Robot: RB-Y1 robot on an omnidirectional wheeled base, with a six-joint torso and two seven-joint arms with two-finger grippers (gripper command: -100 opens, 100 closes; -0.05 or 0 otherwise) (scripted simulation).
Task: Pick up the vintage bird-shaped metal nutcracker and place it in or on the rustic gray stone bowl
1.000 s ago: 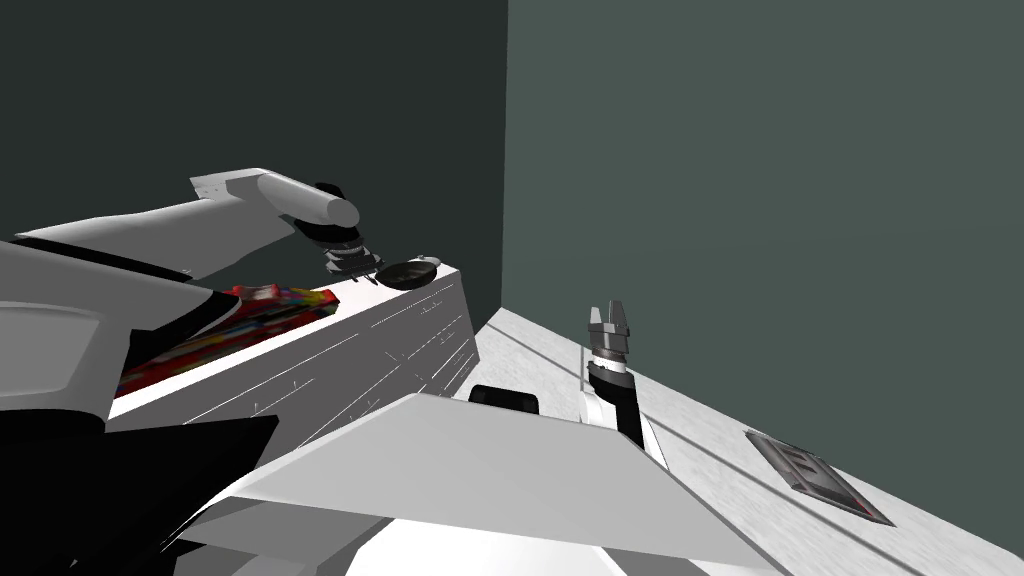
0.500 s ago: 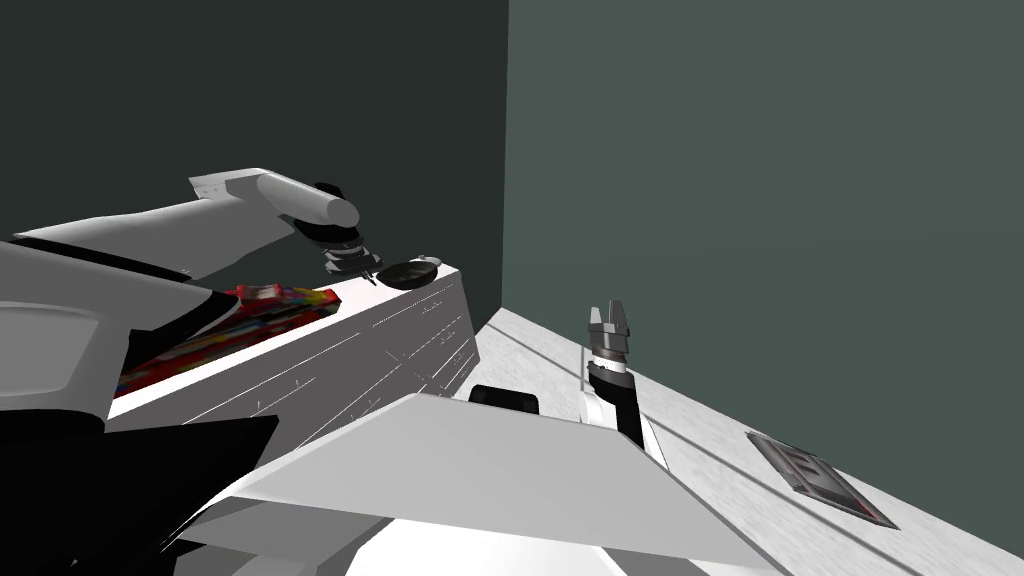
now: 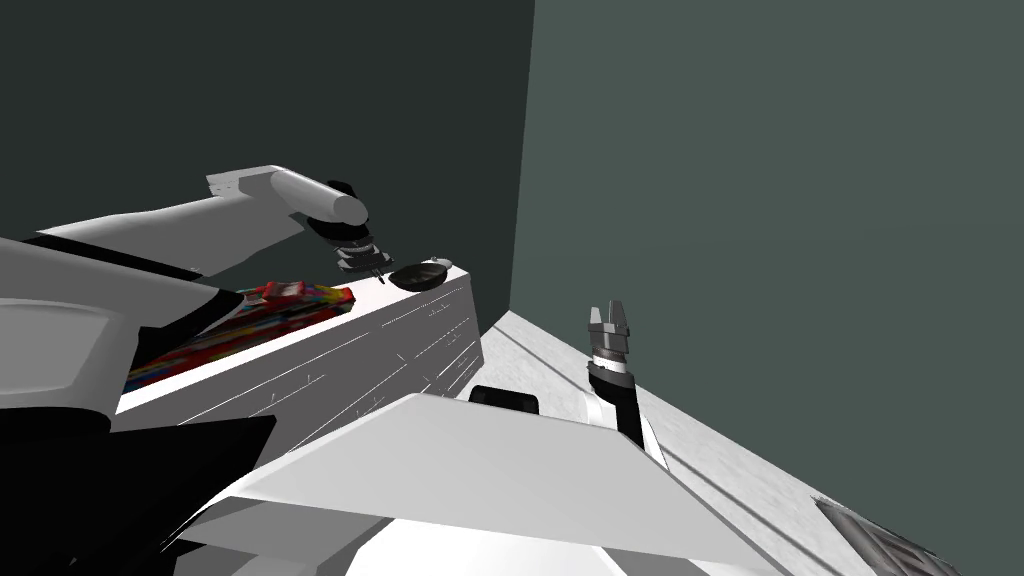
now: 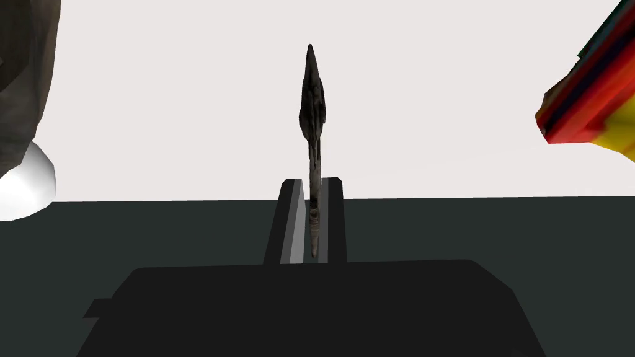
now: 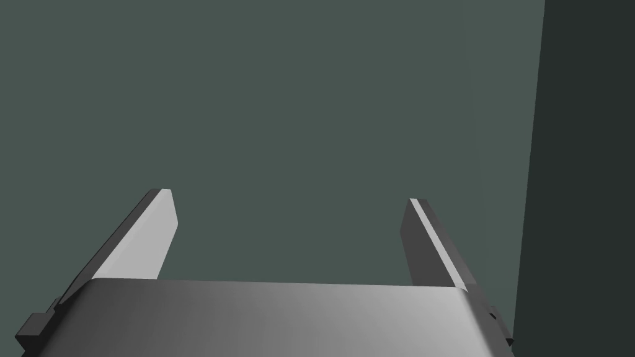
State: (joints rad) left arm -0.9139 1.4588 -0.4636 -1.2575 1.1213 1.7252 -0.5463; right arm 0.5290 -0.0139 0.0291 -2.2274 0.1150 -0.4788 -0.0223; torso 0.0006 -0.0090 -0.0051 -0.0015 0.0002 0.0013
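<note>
With the left gripper [image 4: 312, 186] hold the nutcracker [image 4: 312, 118], both fingers [image 4: 294, 223] pressed against its flat sides and drawn in to its thickness. See it edge-on in the left wrist view: a thin, dark, mottled sliver, pinched at its narrow end, swelling beyond the fingertips and tapering to a point over the white top of the cabinet [image 3: 372, 292]. Cannot tell whether that point touches the top or hangs clear of it. In the head view reach with the left arm across the cabinet toward its far end, gripper angled down. Find the bowl [image 3: 419, 276], dark and shallow, at that far end of the top, close to the end edge, just beside the gripper and apart from the nutcracker. Make out its rough grey-brown wall to one side of the fingers in the left wrist view, with a small white rounded thing [image 4: 28, 186] against it. Note a many-coloured box [image 3: 270, 305], red and yellow among its stripes, lying along the top on the near side of the gripper. Hold the right gripper [image 3: 607, 310] up over the pale floor [image 3: 720, 460], well apart from the cabinet, its fingers spread wide with nothing between them.
</note>
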